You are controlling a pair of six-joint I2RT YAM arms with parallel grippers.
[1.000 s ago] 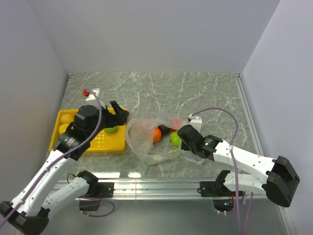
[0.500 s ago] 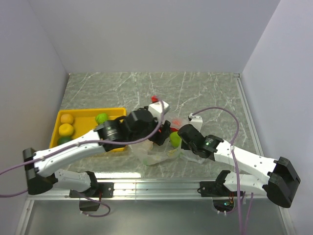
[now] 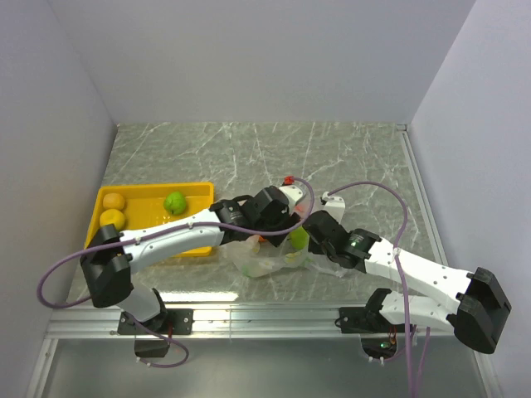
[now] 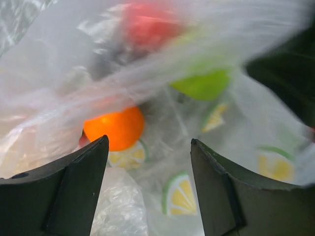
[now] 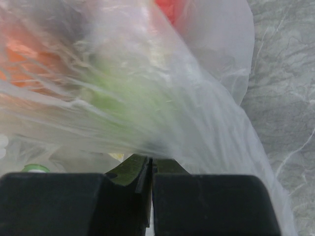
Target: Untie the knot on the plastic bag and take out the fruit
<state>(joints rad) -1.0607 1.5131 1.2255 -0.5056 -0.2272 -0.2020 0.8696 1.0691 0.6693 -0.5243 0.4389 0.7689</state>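
Plastic fills both our wrist views. We see the plastic bag (image 3: 255,264) lying on the marbled table (image 3: 249,153) near the front edge, just beside the yellow tray (image 3: 145,190) and between our two arms. Our left gripper (image 4: 148,143) reaches across to it with its jaws standing apart and nothing clamped. Crinkled film lies between the fingers, and an orange fruit (image 4: 114,129) sits just beyond them. Farther in are a light green fruit (image 4: 202,84) and a blurred red fruit (image 4: 147,22). Our right gripper (image 5: 150,161) is pressed closed on a fold of the bag, with the film stretched away from the pinch. In the tray lie a green fruit (image 3: 174,201) and two yellow fruits (image 3: 110,219). We cannot make out the knot.
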